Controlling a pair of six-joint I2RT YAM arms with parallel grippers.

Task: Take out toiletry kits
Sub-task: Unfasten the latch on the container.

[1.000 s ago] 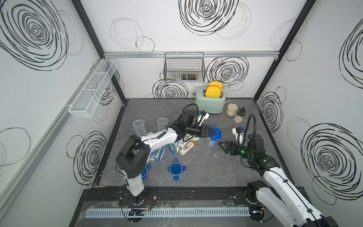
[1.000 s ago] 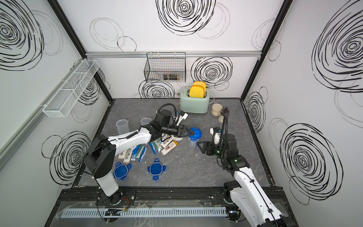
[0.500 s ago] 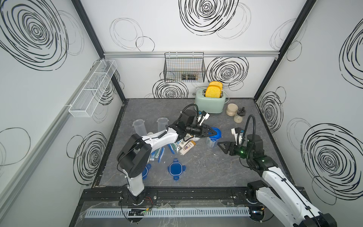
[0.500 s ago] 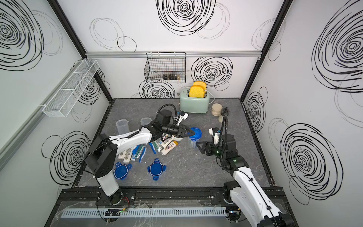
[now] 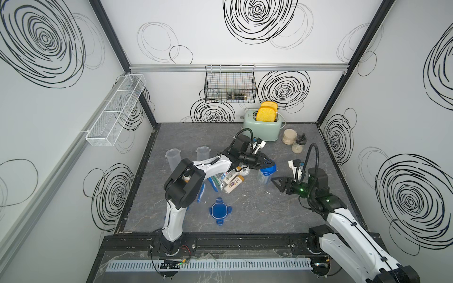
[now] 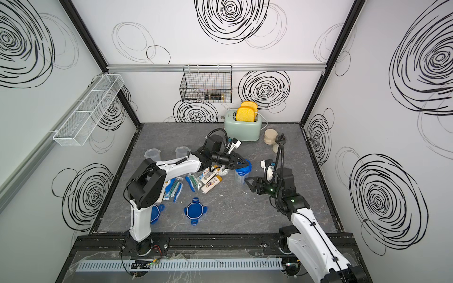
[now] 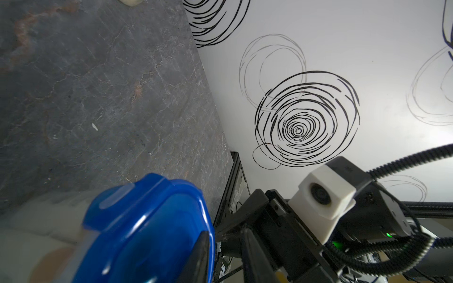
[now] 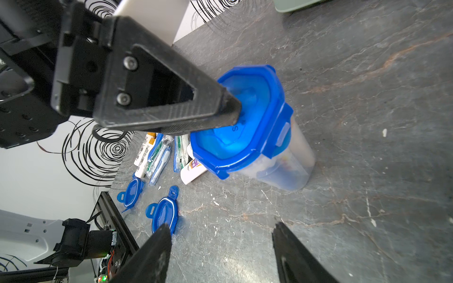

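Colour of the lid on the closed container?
Blue; the lid shows best in the right wrist view.

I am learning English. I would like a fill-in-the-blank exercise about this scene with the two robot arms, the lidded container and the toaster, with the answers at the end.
1. The left claw is at the ____ lid of the closed container.
2. The right claw holds nothing, and its jaws stand ____.
3. In the toaster stand ____ yellow slices.

Missing words: blue; open; two.
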